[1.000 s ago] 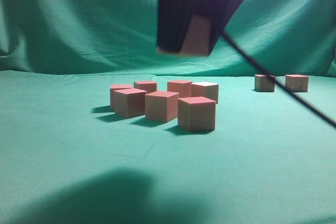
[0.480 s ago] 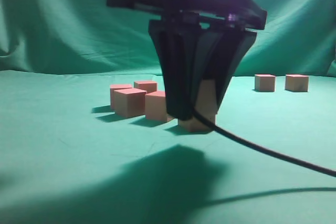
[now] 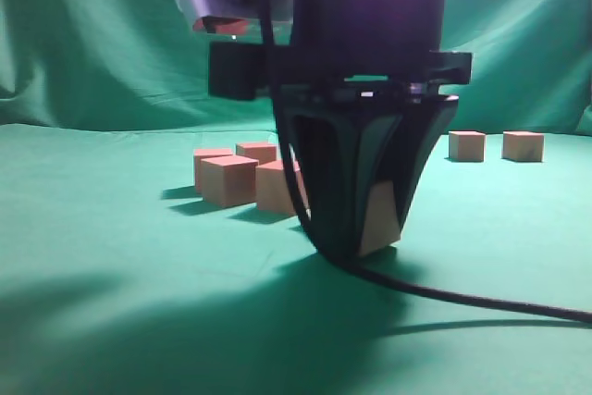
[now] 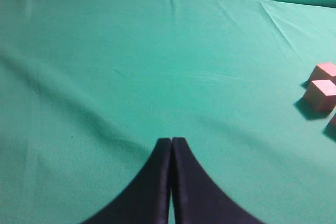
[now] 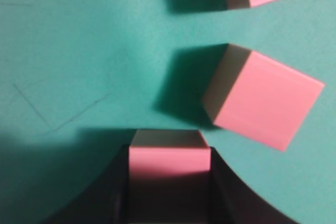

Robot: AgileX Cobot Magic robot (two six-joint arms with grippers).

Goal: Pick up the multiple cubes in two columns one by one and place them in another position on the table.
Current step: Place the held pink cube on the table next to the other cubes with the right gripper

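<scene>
My right gripper (image 3: 361, 245) is shut on one cube (image 3: 382, 219), pink-topped with tan sides, and holds it tilted, low over the green table (image 3: 111, 256). In the right wrist view the cube (image 5: 169, 157) sits between the dark fingers (image 5: 169, 182). I cannot tell whether it touches the cloth. Four cubes (image 3: 228, 180) of a cluster show to its left; the gripper hides the rest. Two cubes (image 3: 466, 145) stand apart at the back right. My left gripper (image 4: 171, 141) is shut and empty over bare cloth.
A black cable (image 3: 462, 299) trails across the cloth to the right of my right gripper. Another cube (image 5: 265, 100) lies just ahead of the held one in the right wrist view. Three cubes (image 4: 321, 94) show at the right edge of the left wrist view.
My right gripper has come down from high above the cluster to just over the cloth, still holding the cube. It now hides the cluster's right-hand cubes.
</scene>
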